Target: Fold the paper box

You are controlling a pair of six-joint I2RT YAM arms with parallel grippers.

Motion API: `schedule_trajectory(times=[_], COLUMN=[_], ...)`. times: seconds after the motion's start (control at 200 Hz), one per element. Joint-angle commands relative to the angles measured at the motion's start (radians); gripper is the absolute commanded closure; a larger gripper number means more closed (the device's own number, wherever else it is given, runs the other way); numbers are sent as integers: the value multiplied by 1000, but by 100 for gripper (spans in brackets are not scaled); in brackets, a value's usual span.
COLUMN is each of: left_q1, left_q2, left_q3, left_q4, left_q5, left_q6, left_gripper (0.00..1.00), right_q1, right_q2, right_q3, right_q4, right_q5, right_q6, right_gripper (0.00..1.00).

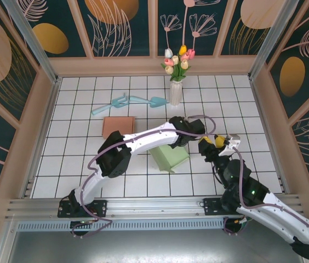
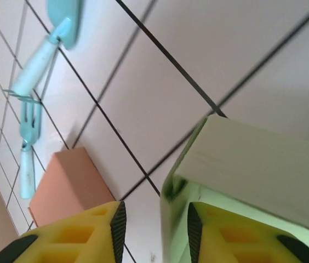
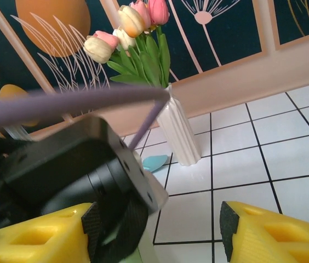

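The pale green paper box [image 1: 168, 156] lies on the white tiled table near the middle. My left gripper [image 1: 183, 140] reaches to its far left side. In the left wrist view the box's [image 2: 264, 164] upright side wall stands between the yellow fingers of my left gripper [image 2: 156, 222]. The jaws stand apart: the wall is close to the right pad and a clear gap separates it from the left pad. My right gripper [image 1: 218, 142] hovers just right of the box, open [image 3: 160, 224], with the left arm's black wrist [image 3: 83, 170] close in front of its left finger.
A white vase of tulips [image 1: 175, 90] stands behind the box, also in the right wrist view [image 3: 179, 137]. A salmon box [image 1: 118, 126] [image 2: 72, 186] and teal garden tools [image 1: 127, 102] [image 2: 34, 104] lie to the back left. Wooden walls enclose the table.
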Motion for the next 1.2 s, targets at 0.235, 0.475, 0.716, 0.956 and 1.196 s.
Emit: schedule_trajectory(times=[0.235, 0.475, 0.716, 0.956, 1.196], left_q1=[3, 3, 4, 3, 3], left_q2=[-34, -403, -788, -819, -632], left_q3=[141, -188, -549, -719, -581], left_q4=[-51, 82, 462, 606, 505], left_q5=[-94, -28, 199, 319, 259], left_q6=[-150, -473, -618, -847, -844], left_gripper=[58, 51, 39, 26, 24], right_q1=[-7, -8, -11, -14, -14], right_q2=[2, 61, 133, 164, 158], right_q3=[-19, -19, -14, -12, -22], right_q4=[7, 38, 53, 65, 84], right_q5=[46, 15, 12, -12, -74], right_q6=[-12, -26, -42, -54, -69], right_gripper=[38, 38, 38, 38, 37])
